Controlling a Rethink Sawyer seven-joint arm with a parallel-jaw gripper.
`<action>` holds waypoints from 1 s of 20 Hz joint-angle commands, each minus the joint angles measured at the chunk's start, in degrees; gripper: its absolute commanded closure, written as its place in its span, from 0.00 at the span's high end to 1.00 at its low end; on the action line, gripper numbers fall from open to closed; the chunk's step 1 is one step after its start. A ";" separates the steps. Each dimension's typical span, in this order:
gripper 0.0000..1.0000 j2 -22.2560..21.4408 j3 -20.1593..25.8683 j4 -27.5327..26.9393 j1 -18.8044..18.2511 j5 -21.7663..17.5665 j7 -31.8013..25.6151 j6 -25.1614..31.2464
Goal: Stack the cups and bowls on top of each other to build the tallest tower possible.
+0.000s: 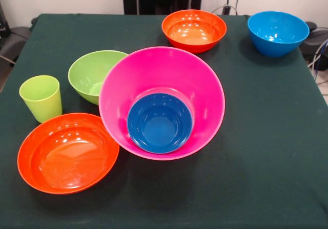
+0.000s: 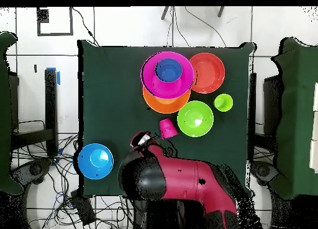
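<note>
The big pink bowl (image 1: 161, 75) (image 2: 166, 90) leans toward the front camera and holds the small dark blue bowl (image 1: 159, 123) (image 2: 168, 69). In the overhead view an orange bowl (image 2: 163, 105) shows from under it. Around it stand a green bowl (image 1: 92, 75) (image 2: 195, 118), a lime green cup (image 1: 41, 98) (image 2: 223, 102), a red-orange bowl (image 1: 67, 153) (image 2: 208, 72), another orange bowl (image 1: 193, 30) and a light blue bowl (image 1: 278, 32) (image 2: 96, 160). A red-pink cup (image 2: 168, 128) shows only overhead, just right of my gripper (image 2: 141, 139). The yellow-orange cup is out of view.
The table has a dark green cloth (image 1: 266, 137) (image 2: 112, 96). My red and black arm (image 2: 180, 180) covers the table's near-base part in the overhead view. Cables (image 2: 62, 195) and dark chairs (image 2: 12, 115) lie around the table.
</note>
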 commanded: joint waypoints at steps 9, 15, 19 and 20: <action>1.00 15.76 -6.86 6.85 4.67 1.63 12.25 -17.99; 1.00 21.92 -2.60 8.16 1.00 2.73 9.01 -21.93; 1.00 27.59 2.01 7.86 -2.99 1.53 6.44 -24.30; 1.00 28.48 2.42 7.76 -3.30 1.37 6.46 -24.84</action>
